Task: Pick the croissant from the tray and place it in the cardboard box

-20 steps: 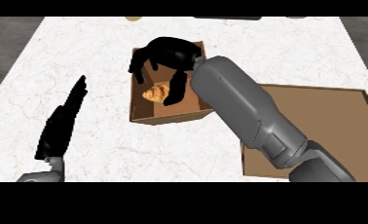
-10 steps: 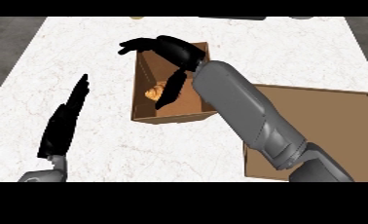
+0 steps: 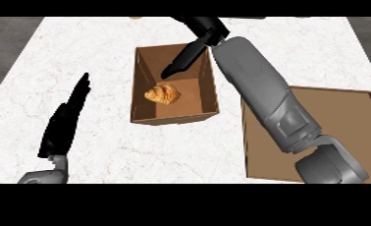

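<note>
A golden croissant [image 3: 163,94] lies on the floor of the open cardboard box [image 3: 208,88] in the middle of the counter. Nothing touches it. My right hand [image 3: 201,30] hovers over the box's far right corner, raised clear of the croissant, fingers straight and open; one finger [image 3: 178,64] points down towards the box's inside. The brown tray [image 3: 330,134] sits at the right, partly hidden under my right forearm. My left hand [image 3: 65,119] rests open at the lower left, fingers straight and pointing away from me.
White marble counter [image 3: 87,53] surrounds the box. A small tan object [image 3: 135,17] peeks in at the counter's far edge. Dark floor shows beyond the counter's left and right edges.
My right hand opened and rose out of the box, moving to the far right. The croissant stays on the box floor, now fully uncovered. The left hand has not moved.
</note>
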Robot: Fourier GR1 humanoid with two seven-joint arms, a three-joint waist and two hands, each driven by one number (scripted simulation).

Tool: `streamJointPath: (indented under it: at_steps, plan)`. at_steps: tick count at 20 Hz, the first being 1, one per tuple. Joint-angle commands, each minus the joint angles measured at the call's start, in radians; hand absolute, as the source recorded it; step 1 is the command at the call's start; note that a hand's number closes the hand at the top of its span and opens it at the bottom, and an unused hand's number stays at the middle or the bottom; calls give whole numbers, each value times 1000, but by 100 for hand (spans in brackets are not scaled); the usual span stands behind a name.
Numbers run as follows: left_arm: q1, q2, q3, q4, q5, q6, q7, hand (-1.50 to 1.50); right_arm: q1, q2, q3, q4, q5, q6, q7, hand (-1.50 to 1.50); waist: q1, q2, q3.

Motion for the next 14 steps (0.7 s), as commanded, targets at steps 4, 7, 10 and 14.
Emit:
streamJointPath:
  at_steps: [4,7,10,14]
  plan:
    - [-2,-7,-4,-8,-3,4,-19,0,-93,-161,-146,177,-71,35,11,-150,18,11,0]
    - [4,14,-5,7,0,-24,-32,0,-85,-254,-176,216,-88,111,-22,-150,34,23,1]
    - [-11,-18,-23,-14,-6,-3,-6,0,-74,-332,-181,239,-87,217,-53,-150,38,27,2]
    - [-48,-13,-24,-16,-6,-8,-7,0,-83,-382,-161,254,-53,251,-94,-150,62,41,3]
